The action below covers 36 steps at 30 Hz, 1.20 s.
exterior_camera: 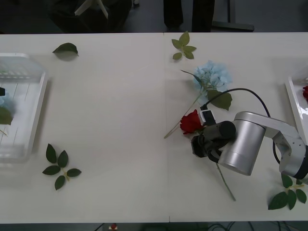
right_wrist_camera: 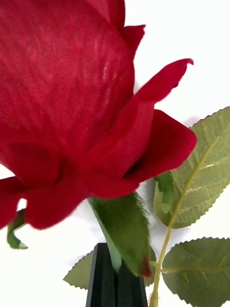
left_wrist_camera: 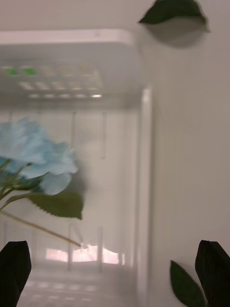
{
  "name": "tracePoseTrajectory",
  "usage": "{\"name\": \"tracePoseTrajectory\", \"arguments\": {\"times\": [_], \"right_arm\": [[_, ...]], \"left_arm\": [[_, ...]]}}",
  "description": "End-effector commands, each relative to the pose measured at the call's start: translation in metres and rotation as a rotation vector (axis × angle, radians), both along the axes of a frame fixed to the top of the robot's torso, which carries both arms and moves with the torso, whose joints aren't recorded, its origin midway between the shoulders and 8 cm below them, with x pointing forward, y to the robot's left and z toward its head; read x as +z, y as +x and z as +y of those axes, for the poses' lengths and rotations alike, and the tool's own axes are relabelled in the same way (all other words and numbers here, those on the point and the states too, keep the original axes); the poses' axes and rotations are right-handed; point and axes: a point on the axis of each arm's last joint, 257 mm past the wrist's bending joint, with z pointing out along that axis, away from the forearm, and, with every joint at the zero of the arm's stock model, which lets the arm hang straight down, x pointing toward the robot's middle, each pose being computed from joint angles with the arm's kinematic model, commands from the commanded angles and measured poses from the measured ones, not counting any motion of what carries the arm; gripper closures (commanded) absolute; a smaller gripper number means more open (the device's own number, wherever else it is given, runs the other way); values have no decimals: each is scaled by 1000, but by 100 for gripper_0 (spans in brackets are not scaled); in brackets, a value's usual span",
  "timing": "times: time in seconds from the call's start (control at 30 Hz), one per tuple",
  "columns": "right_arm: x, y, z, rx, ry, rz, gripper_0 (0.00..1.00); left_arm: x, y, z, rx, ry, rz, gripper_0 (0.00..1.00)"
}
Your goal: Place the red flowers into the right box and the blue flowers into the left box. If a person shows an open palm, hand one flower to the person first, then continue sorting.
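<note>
- Red petals crowd your right wrist view: the rose sits directly in front of that camera, with its serrated green leaves off to one side.
- Your right gripper is low over the surface, right of centre, at the base of the red rose bloom. In the right wrist view its black fingers are pressed close together with the green base of the rose pinched between them.
- The rose's stem runs out from under the arm toward the near edge of the surface.
- Just beyond the rose lies a blue flower, its head pointing to the far side and its long stem slanting down past the red bloom.
- You have the right box at the right edge of the surface, with a bit of red inside it.
- The left box sits at the left edge. In the left wrist view a blue flower lies inside the left box with a big green leaf beside its head.
- Your left gripper hangs above the inner rim of that box, its black fingers spread wide with nothing between them.
- Loose leaf sprigs are scattered about the surface, one near the left box, one at the far middle, one by your right arm.
</note>
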Motion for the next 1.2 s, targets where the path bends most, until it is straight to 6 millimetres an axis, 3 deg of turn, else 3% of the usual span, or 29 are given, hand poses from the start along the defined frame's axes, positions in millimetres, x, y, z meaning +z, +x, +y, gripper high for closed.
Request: {"name": "tracePoseTrajectory", "arguments": {"times": [0.03, 0.13, 0.23, 0.47, 0.73, 0.93, 1.2], "right_arm": [[43, 24, -7, -34, 37, -72, 100], [74, 36, -38, -64, 25, -108, 100], [103, 42, -70, -88, 7, -136, 100], [163, 51, -142, -178, -24, -173, 100], [219, 70, -262, -310, -122, -196, 100], [237, 89, -341, -367, -198, -227, 100], [237, 106, -421, -368, -336, -278, 100]], "left_arm": [[27, 24, -60, -134, -12, -94, 0], [24, 36, -112, -245, -47, -136, 0], [11, 40, -150, -333, -57, -137, 0], [-22, 36, -212, -507, -12, -111, 0], [-47, 28, -280, -682, 12, -128, 0], [-29, 13, -330, -855, -86, -204, 0], [5, -24, -357, -1082, -199, -276, 0]]}}
